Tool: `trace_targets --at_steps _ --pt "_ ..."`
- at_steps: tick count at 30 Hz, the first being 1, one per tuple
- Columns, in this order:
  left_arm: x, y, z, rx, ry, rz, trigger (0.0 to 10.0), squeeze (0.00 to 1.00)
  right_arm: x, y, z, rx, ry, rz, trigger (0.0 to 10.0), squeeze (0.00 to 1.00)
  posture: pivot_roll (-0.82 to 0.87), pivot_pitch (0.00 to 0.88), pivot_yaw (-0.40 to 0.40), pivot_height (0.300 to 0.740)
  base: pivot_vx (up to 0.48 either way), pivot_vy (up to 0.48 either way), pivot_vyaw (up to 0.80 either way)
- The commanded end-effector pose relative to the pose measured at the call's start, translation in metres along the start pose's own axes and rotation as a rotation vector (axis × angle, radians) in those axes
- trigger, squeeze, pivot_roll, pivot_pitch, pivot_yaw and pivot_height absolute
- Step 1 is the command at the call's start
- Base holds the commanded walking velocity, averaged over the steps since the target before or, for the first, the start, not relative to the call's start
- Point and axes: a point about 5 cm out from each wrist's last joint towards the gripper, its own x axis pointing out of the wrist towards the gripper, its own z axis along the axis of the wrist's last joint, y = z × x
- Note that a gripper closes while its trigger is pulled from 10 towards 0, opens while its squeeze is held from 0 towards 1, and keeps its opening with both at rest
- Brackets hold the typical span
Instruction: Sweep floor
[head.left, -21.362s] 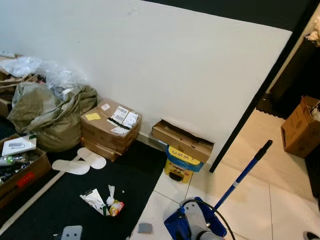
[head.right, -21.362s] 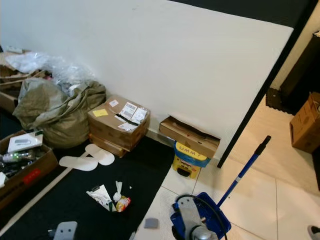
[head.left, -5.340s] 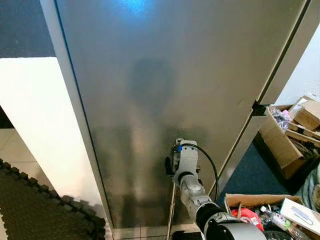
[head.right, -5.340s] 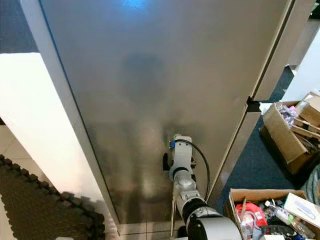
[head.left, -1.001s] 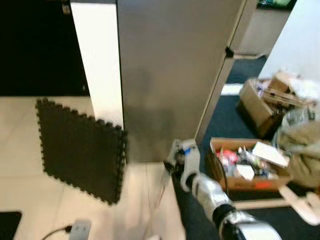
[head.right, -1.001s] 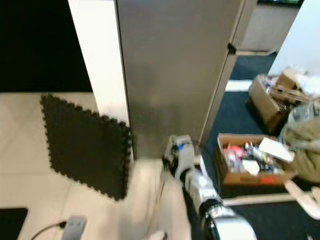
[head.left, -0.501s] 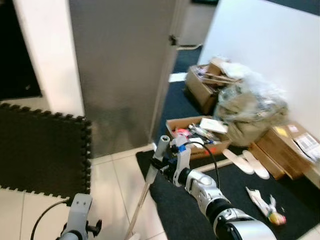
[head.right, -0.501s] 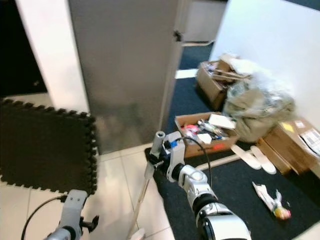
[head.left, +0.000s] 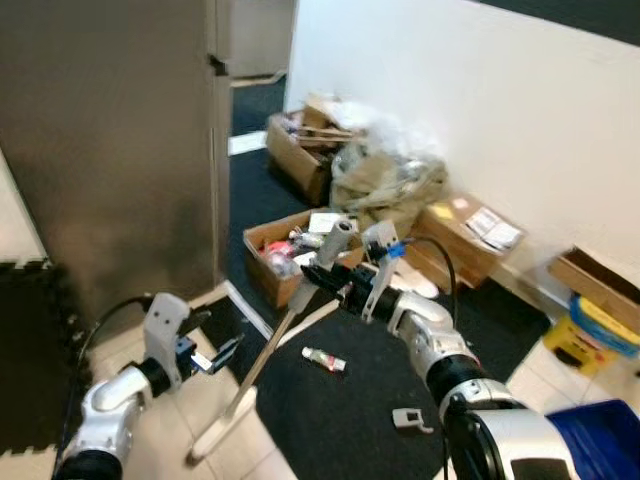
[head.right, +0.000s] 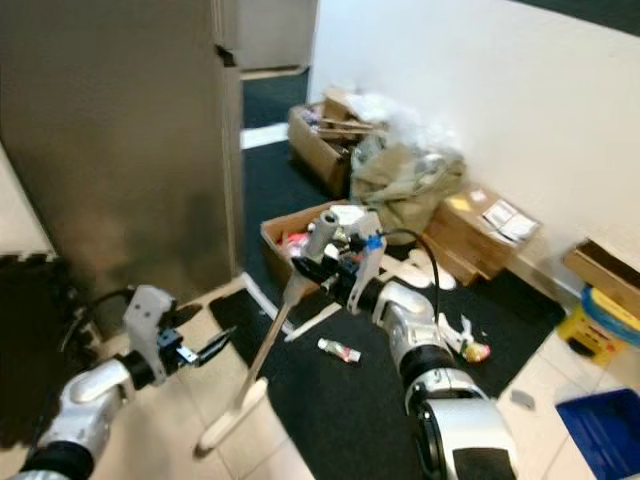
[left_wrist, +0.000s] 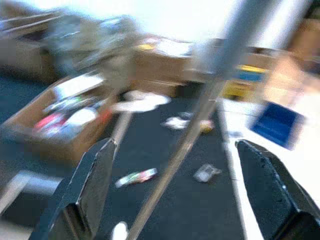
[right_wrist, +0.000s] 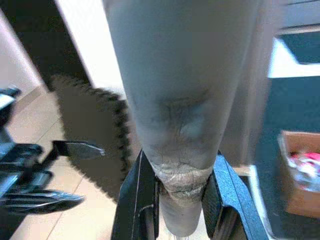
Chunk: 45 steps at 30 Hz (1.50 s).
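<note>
Since half a second ago my head camera has swung toward the white wall, so the cardboard boxes (head.left: 470, 235) and the olive sack (head.left: 385, 185) now sit mid-frame, and my left arm has risen into view with its gripper reaching toward the broom. I see the right gripper (head.left: 322, 279) clamped on the grey broom handle (head.left: 288, 320) near its upper end; in the right wrist view the two black fingers (right_wrist: 135, 200) press on either side of the handle (right_wrist: 172, 100). The handle slants down toward me and to my left, and its pale lower end (head.left: 215, 435) rests on the tile floor (head.left: 150, 430) just beside the edge of the dark carpet (head.left: 340, 420). The left gripper (head.left: 212, 358) hovers beside the handle with its fingers (left_wrist: 87, 192) spread wide apart, and in the left wrist view the handle (left_wrist: 200, 115) runs between them without touching. On the carpet lie a small tube-like wrapper (head.left: 325, 359), a grey scrap (head.left: 408, 419) and, in the right eye view, crumpled litter (head.right: 468, 348). An open box of clutter (head.left: 290, 255) sits behind the broom. A blue dustpan (head.left: 600, 440) and a yellow container (head.left: 590, 335) lie to my right.
</note>
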Motion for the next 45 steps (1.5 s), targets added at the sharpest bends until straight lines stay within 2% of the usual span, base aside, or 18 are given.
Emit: trace_targets --at_steps 1,6,9,15,16,22,24,25,27,33,39,40,42,43,45 --pt "0.005 -0.004 0.014 0.042 -0.015 -0.119 10.0 0.00 -0.001 -0.004 0.015 -0.004 -0.057 0.019 10.0 0.00 0.08 0.000 -0.114 0.740 0.000 0.000 -0.80" --pt "0.010 -0.005 0.028 0.093 -0.039 -0.180 10.0 0.00 0.000 -0.004 0.021 -0.020 -0.059 0.056 10.0 0.00 0.06 0.000 -0.112 0.740 0.000 0.000 -0.80" --pt "0.036 -0.011 0.061 0.188 -0.139 -0.258 10.0 0.00 0.003 -0.001 0.032 -0.089 -0.025 0.136 10.0 0.00 0.04 0.000 -0.110 0.740 0.000 0.000 -0.80" --pt "0.053 -0.017 0.082 0.214 -0.217 -0.266 10.0 0.00 0.007 0.003 0.034 -0.107 -0.021 0.170 10.0 0.00 0.03 0.000 -0.104 0.740 0.000 0.000 -0.68" --pt "0.059 -0.020 0.089 0.199 -0.249 -0.265 10.0 0.00 0.010 0.009 0.031 -0.099 -0.021 0.206 10.0 0.00 0.02 0.000 -0.099 0.740 0.000 0.000 0.00" --pt "0.061 -0.026 0.089 0.175 -0.244 -0.293 10.0 0.00 0.011 0.014 0.028 -0.089 -0.026 0.242 10.0 0.00 0.01 0.000 -0.095 0.740 0.000 0.000 0.00" --pt "0.062 -0.031 0.086 0.177 -0.222 -0.329 10.0 0.00 0.011 0.016 0.028 -0.085 -0.031 0.254 10.0 0.00 0.01 0.000 -0.093 0.740 0.000 0.000 0.00" --pt "0.061 -0.039 0.078 0.172 -0.174 -0.403 10.0 0.00 0.014 0.019 0.029 -0.089 -0.041 0.263 10.0 0.00 0.01 0.000 -0.083 0.740 0.000 0.000 0.00" --pt "0.060 -0.042 0.075 0.172 -0.157 -0.424 10.0 0.00 0.014 0.020 0.030 -0.092 -0.044 0.265 10.0 0.00 0.01 0.000 -0.083 0.740 0.000 0.000 0.00" --pt "0.062 -0.042 0.071 0.176 -0.132 -0.419 10.0 0.00 0.014 0.017 0.037 -0.117 -0.047 0.254 10.0 0.00 0.01 0.000 -0.072 0.740 0.000 0.000 0.00" --pt "0.067 -0.048 0.061 0.158 -0.113 -0.386 10.0 0.00 0.008 0.014 0.037 -0.116 -0.039 0.221 10.0 0.00 -0.01 0.000 -0.042 0.740 0.000 0.000 -0.80" --pt "0.071 -0.054 0.054 0.148 -0.106 -0.366 10.0 0.00 0.004 0.017 0.031 -0.113 -0.037 0.225 10.0 0.00 -0.02 0.000 -0.034 0.740 0.000 0.000 -0.80" --pt "0.072 -0.057 0.052 0.143 -0.104 -0.367 10.0 0.00 0.002 0.018 0.029 -0.111 -0.034 0.225 10.0 0.00 -0.02 0.000 -0.031 0.740 0.000 0.000 -0.80" --pt "0.078 -0.066 0.051 0.133 -0.111 -0.381 10.0 0.00 -0.001 0.019 0.026 -0.106 -0.035 0.219 10.0 0.00 -0.03 0.000 -0.029 0.740 0.000 0.000 -0.80" --pt "0.080 -0.068 0.051 0.129 -0.115 -0.386 10.0 0.00 -0.002 0.020 0.026 -0.106 -0.036 0.217 10.0 0.00 -0.03 0.000 -0.027 0.740 0.000 0.000 -0.80"
